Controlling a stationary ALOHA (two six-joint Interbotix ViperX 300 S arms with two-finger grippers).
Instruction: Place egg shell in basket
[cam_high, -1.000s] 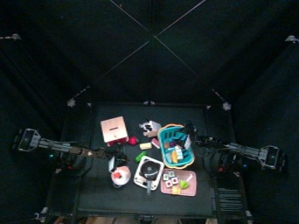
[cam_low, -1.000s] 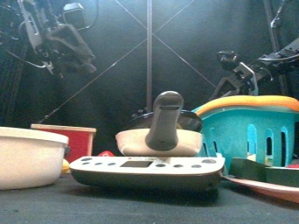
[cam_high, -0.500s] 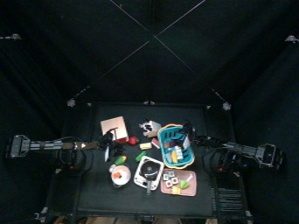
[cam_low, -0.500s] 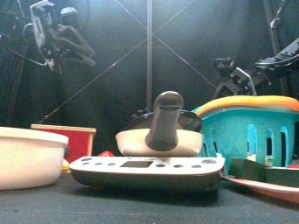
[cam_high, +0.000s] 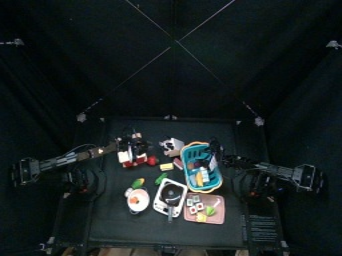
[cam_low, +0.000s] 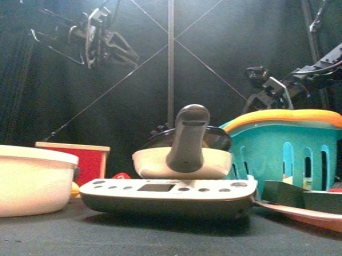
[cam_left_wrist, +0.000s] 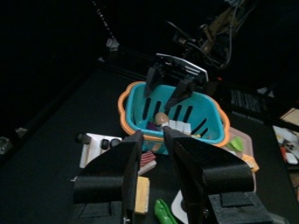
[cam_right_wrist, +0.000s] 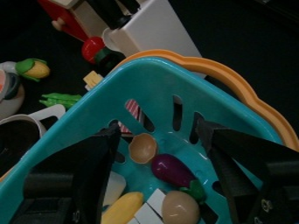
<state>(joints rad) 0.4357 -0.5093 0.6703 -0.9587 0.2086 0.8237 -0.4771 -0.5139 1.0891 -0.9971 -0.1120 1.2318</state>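
the left gripper is hovering over the pinkish-tan box, left of the basket, its jaws standing slightly apart with nothing between them; the basket is sitting on the surface, teal with an orange rim; a brownish egg shell half is lying inside the basket, beside a purple piece and a pale egg; the right gripper is hanging just right of the basket, jaws spread wide around its rim in the right wrist view.
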